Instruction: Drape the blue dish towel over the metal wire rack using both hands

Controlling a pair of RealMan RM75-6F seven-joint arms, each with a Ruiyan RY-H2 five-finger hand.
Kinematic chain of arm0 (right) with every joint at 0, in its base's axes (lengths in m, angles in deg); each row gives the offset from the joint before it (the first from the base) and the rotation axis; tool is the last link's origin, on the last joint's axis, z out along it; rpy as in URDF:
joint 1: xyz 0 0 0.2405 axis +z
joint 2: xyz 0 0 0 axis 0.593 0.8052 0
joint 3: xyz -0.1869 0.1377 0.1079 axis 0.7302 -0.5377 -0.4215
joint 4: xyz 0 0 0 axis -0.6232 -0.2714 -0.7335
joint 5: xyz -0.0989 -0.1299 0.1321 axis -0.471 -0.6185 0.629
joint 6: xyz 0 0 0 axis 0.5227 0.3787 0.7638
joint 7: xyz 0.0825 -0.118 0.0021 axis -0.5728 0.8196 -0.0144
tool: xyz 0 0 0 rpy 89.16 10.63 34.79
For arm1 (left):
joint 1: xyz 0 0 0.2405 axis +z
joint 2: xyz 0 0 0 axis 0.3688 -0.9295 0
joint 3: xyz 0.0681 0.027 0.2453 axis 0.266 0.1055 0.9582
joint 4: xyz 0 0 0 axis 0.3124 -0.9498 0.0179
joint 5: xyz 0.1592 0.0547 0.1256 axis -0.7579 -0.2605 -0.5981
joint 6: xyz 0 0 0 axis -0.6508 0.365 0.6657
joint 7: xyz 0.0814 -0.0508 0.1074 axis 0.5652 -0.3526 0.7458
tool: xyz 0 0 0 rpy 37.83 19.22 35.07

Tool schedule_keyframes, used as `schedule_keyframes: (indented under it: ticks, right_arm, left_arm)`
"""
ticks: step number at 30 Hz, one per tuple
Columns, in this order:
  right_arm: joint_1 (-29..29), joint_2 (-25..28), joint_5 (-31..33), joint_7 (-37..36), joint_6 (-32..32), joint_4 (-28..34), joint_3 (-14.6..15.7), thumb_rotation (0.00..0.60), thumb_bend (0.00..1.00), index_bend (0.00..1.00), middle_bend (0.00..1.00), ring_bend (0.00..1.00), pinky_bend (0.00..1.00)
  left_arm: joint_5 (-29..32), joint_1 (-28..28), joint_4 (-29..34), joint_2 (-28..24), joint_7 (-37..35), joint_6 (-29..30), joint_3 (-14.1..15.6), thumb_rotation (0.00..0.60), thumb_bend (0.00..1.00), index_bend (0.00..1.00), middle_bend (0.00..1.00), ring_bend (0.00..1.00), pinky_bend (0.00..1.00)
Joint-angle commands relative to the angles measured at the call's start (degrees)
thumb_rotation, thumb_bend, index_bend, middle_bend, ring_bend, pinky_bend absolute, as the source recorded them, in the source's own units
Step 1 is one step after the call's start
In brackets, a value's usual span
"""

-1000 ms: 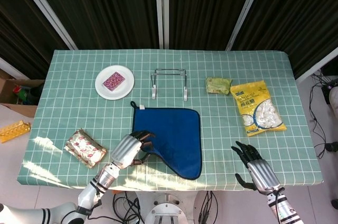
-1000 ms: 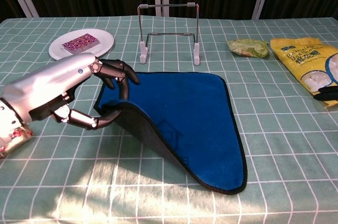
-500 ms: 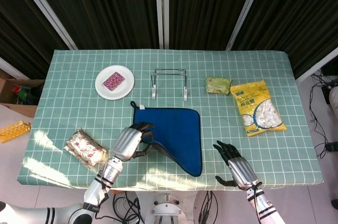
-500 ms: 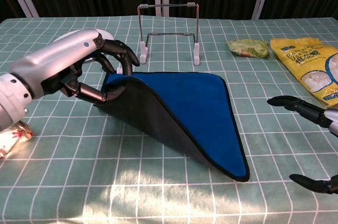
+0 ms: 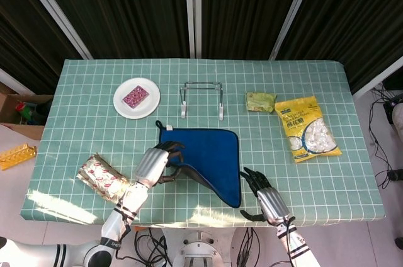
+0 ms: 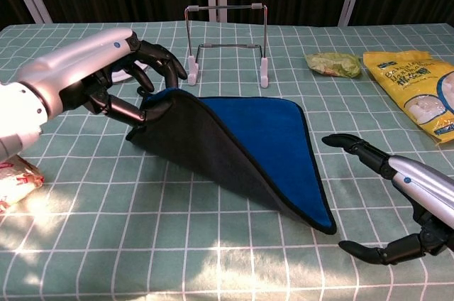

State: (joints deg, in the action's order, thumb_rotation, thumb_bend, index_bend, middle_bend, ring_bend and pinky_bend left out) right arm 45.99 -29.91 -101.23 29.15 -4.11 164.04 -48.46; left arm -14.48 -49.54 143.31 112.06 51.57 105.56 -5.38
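Note:
The blue dish towel (image 5: 211,157) (image 6: 266,130) lies in the table's middle, its near-left corner lifted so the dark underside faces the chest view. My left hand (image 5: 156,162) (image 6: 106,67) grips that raised corner. The metal wire rack (image 5: 201,99) (image 6: 227,42) stands upright behind the towel, bare. My right hand (image 5: 264,198) (image 6: 397,198) hovers open just right of the towel's near-right corner, fingers spread, holding nothing.
A white plate (image 5: 123,106) (image 6: 78,65) with a pink item sits back left. A patterned packet (image 5: 101,176) lies at the front left. A green packet (image 5: 260,101) (image 6: 332,64) and a yellow snack bag (image 5: 306,128) (image 6: 415,81) lie to the right.
My left hand has lifted the towel's near-left corner higher and toward the rack. My right hand has moved left, closing in on the towel's near-right corner.

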Motion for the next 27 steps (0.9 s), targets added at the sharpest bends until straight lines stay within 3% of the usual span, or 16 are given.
schedule_keyframes:
  ticks: [1,12,21,27]
  right_arm:
    - [-0.42,-3.75,-0.77,-2.83,1.65,-3.88,-0.57,0.6,0.15,0.0,0.0,0.0,0.0]
    - [0.66,-9.03,-0.35,-5.54,1.28,-9.83,-1.52,0.6,0.19,0.25,0.0,0.0,0.0]
    - [1.43,-9.72,-0.43,-8.48,1.58,-10.74,-1.64,0.6,0.4,0.65,0.0,0.0,0.0]
    - [1.69,-9.72,-0.58,-10.53,2.54,-10.73,-1.99,0.6,0.46,0.87,0.01,0.0,0.0]
  left_arm:
    - [0.32,-0.12,0.21,-0.09,-0.21,0.06,-0.04,0.6,0.59,0.86,0.28,0.23,0.32]
    - [1.1,-0.61,0.97,-0.8,-0.98,0.19,0.21,0.6,0.59,0.86,0.28,0.23,0.32]
    - [1.47,-0.9,1.46,-1.33,-1.96,0.17,0.47,0.6,0.59,0.86,0.28,0.23,0.32]
    - [2.01,-0.8,2.35,-2.25,-4.09,0.02,0.26,0.6,0.59,0.86,0.28,0.23,0.32]
